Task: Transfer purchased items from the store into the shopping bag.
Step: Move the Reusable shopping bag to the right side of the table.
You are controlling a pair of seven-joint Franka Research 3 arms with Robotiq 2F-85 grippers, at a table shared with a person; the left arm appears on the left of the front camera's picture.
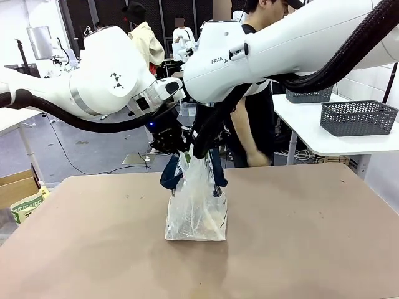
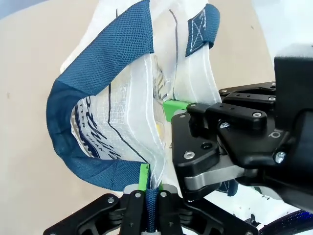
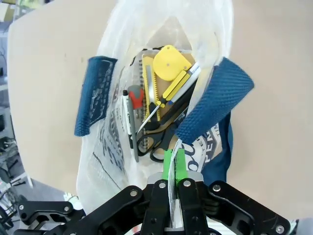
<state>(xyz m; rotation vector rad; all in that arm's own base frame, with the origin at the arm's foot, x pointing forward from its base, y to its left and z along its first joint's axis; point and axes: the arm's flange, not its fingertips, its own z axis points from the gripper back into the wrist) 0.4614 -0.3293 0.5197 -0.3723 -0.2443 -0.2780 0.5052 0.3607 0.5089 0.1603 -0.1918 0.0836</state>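
Holding the shopping bag upright at the middle of the table, we show both claws closed on its top edge. The left gripper pinches navy strap and film together, and the right gripper pinches the film rim just beside it. Inside the bag lie the purchased items, among them a round yellow tape case, a yellow cutter, black scissors and a pen. To do this step well, we judge, the two pinches should draw apart evenly, with the mouth wide and the base on the table. The film is thin, translucent, crinkled and limp. The strap handles are coarse woven webbing, stiffer and curling in loops.
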